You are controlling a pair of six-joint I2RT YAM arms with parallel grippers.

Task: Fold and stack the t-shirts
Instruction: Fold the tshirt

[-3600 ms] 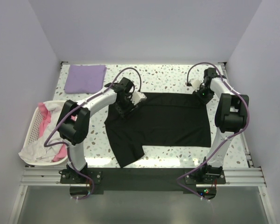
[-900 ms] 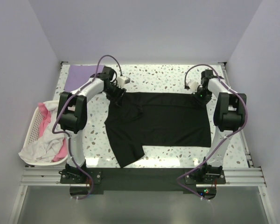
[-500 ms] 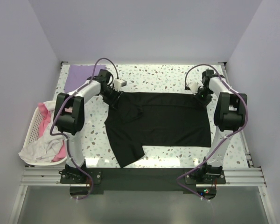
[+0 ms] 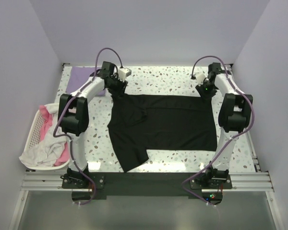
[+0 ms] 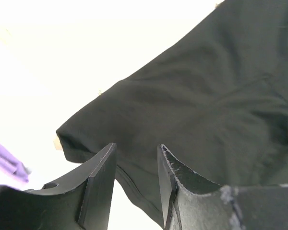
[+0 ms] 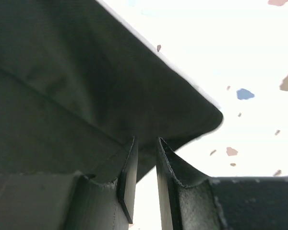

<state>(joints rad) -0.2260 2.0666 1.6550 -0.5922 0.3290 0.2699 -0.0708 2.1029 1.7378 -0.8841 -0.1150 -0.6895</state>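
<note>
A black t-shirt (image 4: 168, 122) lies spread flat on the speckled table, one sleeve pointing toward the near edge. My left gripper (image 4: 116, 86) is at its far left corner. In the left wrist view (image 5: 134, 148) the jaws stand apart, astride the shirt's hemmed edge (image 5: 206, 96). My right gripper (image 4: 205, 90) is at the far right corner. In the right wrist view (image 6: 146, 140) the jaws are nearly together with the shirt's corner (image 6: 62, 72) beyond their tips, to the right. A folded purple t-shirt (image 4: 79, 76) lies at the far left; a strip of it shows in the left wrist view (image 5: 5, 160).
A white basket (image 4: 33, 129) with white and pink clothes (image 4: 48, 148) hangs off the table's left side. Walls close in on the table at the back and on both sides. Purple cables loop above both wrists.
My left gripper has moved from the shirt's left shoulder area back and left to its far left corner. My right gripper has shifted slightly farther back at the far right corner.
</note>
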